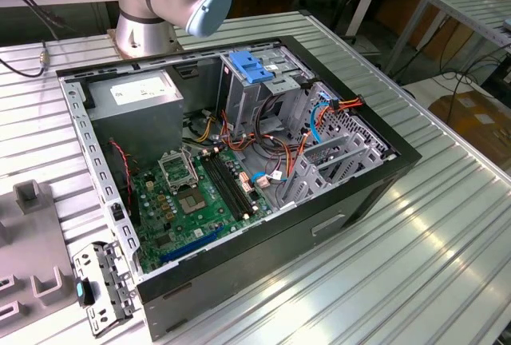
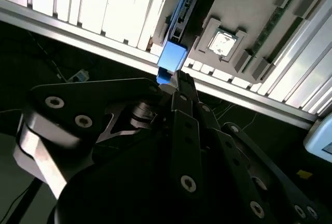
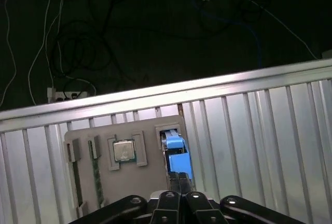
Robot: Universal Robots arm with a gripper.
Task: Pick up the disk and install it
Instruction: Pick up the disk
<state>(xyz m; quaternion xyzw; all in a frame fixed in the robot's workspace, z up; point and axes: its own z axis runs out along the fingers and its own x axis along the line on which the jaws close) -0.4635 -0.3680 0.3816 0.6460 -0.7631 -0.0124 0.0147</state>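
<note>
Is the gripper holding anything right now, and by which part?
Cannot tell whether it is holding the disk: the gripper ends right at its blue carrier end and overlaps it, while the disk stands edge-on in a slot of the grey fixture tray.

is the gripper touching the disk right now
Cannot tell. In both wrist views the gripper ends right at the blue rail of the disk and overlaps it, so neither contact nor a gap shows plainly.
</note>
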